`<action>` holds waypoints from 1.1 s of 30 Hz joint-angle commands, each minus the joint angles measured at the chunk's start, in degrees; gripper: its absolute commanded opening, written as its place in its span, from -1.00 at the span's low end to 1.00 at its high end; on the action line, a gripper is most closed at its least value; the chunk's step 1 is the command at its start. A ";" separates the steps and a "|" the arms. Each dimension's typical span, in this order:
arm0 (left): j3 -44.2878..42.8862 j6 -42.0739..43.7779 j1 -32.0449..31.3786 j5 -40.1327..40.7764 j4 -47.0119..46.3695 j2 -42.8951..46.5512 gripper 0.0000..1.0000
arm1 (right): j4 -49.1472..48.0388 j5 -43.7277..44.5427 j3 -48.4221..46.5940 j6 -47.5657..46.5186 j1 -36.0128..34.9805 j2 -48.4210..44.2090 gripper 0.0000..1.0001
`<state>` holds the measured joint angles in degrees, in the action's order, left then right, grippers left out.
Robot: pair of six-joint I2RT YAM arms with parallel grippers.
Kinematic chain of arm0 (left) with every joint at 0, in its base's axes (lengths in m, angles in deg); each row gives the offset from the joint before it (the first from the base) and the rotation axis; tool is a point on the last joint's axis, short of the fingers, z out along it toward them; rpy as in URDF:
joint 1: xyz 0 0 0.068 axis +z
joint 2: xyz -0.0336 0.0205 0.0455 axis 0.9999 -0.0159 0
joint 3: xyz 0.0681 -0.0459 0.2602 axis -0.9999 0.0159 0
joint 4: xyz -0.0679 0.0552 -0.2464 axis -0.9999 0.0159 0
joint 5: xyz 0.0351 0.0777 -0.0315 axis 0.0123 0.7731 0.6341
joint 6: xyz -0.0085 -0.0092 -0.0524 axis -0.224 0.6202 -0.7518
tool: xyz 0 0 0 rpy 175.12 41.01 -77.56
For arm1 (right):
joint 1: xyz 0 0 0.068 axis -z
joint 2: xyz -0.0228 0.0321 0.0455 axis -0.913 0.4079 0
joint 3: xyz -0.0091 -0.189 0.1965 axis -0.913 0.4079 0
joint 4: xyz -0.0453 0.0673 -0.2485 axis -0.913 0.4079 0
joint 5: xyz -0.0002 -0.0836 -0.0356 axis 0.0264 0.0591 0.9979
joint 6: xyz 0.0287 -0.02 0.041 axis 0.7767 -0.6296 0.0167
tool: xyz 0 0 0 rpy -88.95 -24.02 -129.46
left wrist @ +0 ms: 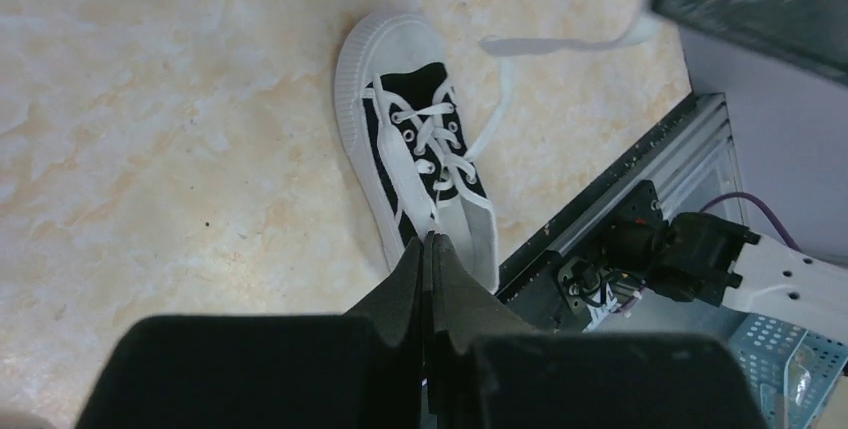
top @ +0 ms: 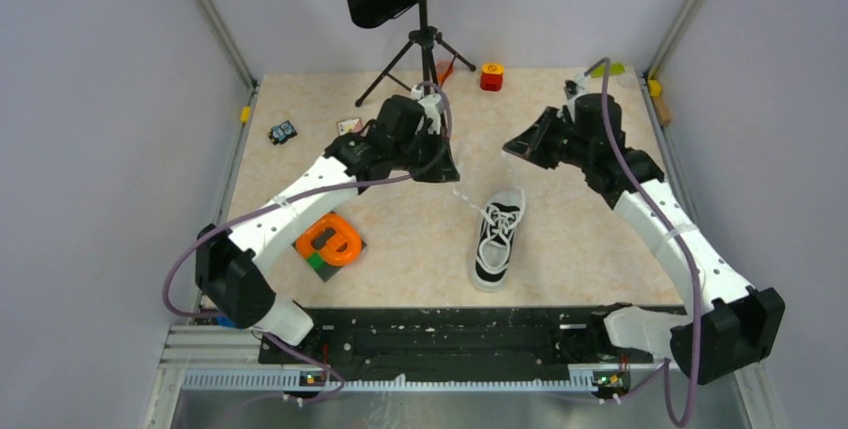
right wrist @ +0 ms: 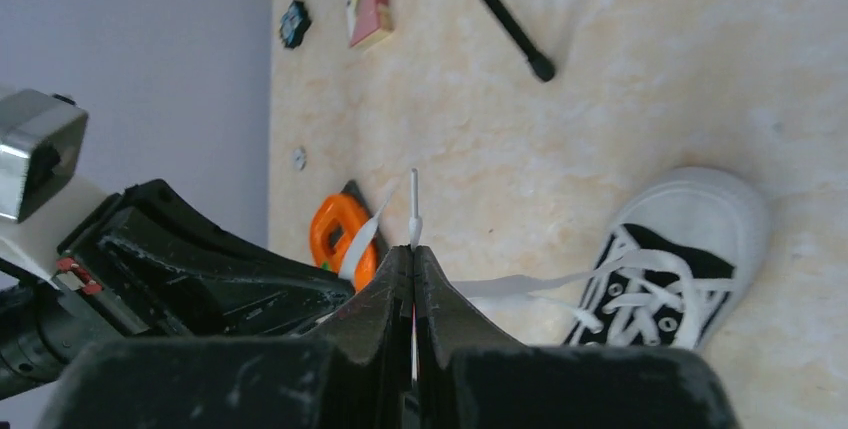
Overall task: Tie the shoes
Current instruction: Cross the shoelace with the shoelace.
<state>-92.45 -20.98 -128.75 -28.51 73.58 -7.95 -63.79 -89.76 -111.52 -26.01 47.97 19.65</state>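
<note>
The shoe, a small black sneaker with a white toe cap, lies near the table's front middle, toe pointing away from the arms. Its white laces are loose. One lace runs up and left from the shoe to my left gripper, which hangs shut high up, to the left of the shoe's toe, apparently pinching that lace. My right gripper is raised just beyond the shoe's toe and shut on the other lace. That lace's tip pokes out past the fingertips.
An orange tape dispenser lies left of the shoe. A music stand's tripod stands at the back, with a red and yellow block, a small box and a dark toy nearby. A black rail borders the near edge.
</note>
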 commanded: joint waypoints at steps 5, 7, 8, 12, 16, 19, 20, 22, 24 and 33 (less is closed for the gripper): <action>1.84 5.46 0.64 -5.52 -4.47 9.48 -1.00 | -4.83 -3.17 -1.24 7.17 -9.98 6.49 -1.00; 2.44 5.20 0.63 -5.35 -3.98 10.78 -1.00 | -4.95 -2.94 -1.54 7.32 -11.91 8.09 -1.00; 3.11 5.02 0.64 -5.25 -4.48 11.37 -1.00 | -5.17 -2.73 -1.41 7.40 -12.49 8.57 -1.00; 5.38 4.25 0.59 -6.32 -5.74 12.34 -1.00 | -6.46 -2.66 -0.46 7.48 -12.99 10.10 -1.00; 5.29 4.34 0.50 -10.14 -5.17 11.68 -1.00 | -5.46 -4.32 -1.41 5.15 -12.98 12.47 -1.00; 6.30 4.15 0.55 -10.41 -5.95 12.27 -1.00 | -5.28 -8.49 -2.49 3.27 -12.98 14.99 -1.00; 6.78 4.15 0.55 -10.19 -6.42 12.59 -1.00 | -5.15 -9.71 -2.76 2.89 -13.00 15.58 -1.00; 7.26 4.38 0.53 -10.34 -7.02 12.78 -1.00 | -4.95 -11.81 -3.20 1.94 -13.09 16.49 -1.00; 7.45 4.58 0.52 -10.71 -7.11 12.71 -1.00 | -4.44 -14.12 -3.54 0.85 -13.11 17.20 -1.00; 7.83 4.72 0.55 -8.34 -8.67 11.90 -1.00 | -2.06 -21.62 -4.95 -4.26 -14.65 21.84 -1.00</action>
<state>-85.00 -17.12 -128.44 -38.04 68.88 3.16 -66.52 -106.74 -112.90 -26.71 34.96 39.67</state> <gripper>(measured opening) 0.006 0.009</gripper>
